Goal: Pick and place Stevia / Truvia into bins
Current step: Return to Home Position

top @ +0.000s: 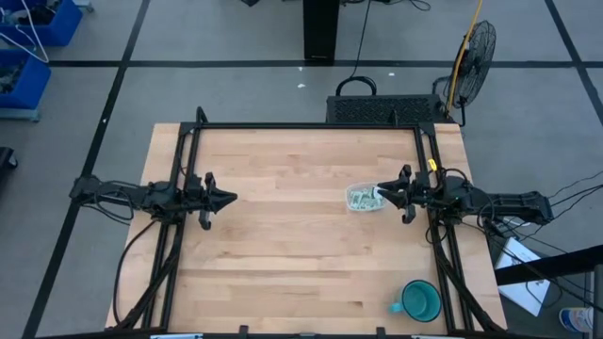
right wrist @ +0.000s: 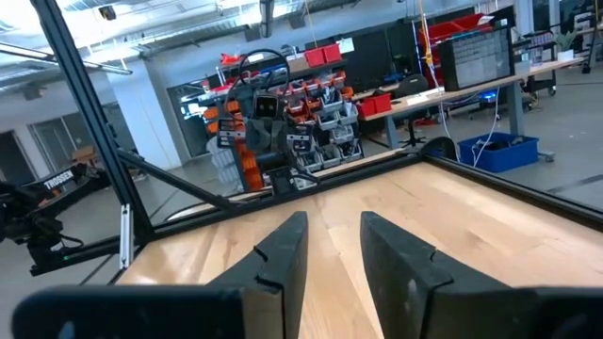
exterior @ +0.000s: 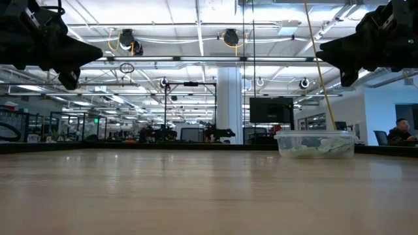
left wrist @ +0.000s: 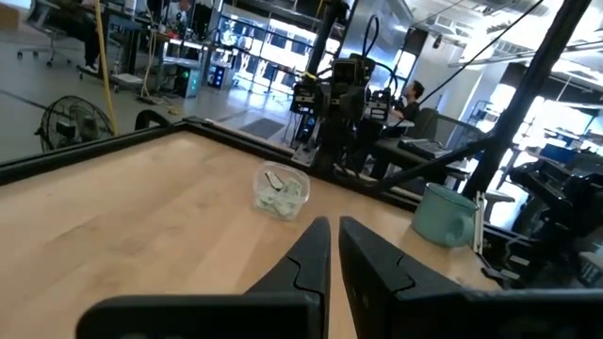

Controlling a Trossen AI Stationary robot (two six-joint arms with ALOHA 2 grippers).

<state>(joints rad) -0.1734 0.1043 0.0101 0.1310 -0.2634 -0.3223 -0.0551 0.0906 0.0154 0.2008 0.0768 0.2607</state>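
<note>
The clear plastic tub [top: 363,198] stands on its base right of the table's middle and holds several pale green and white sachets [top: 359,196]. The low view shows the tub [exterior: 315,143] with the sachets [exterior: 313,149] lying on its floor. The left wrist view also takes in the tub [left wrist: 281,193]. My right gripper [top: 380,191] hovers well above the tub's right side, fingers a little apart [right wrist: 334,224], holding nothing. My left gripper [top: 232,199] hangs in the air over the table's left half, fingers nearly together [left wrist: 334,228], empty. No sachet lies loose on the table.
A teal mug [top: 419,300] with a handle stands near the table's near right corner, also seen as the mug [left wrist: 445,214] in the left wrist view. A black frame [top: 311,125] runs along the far edge and both sides. Bare wood lies between the two grippers.
</note>
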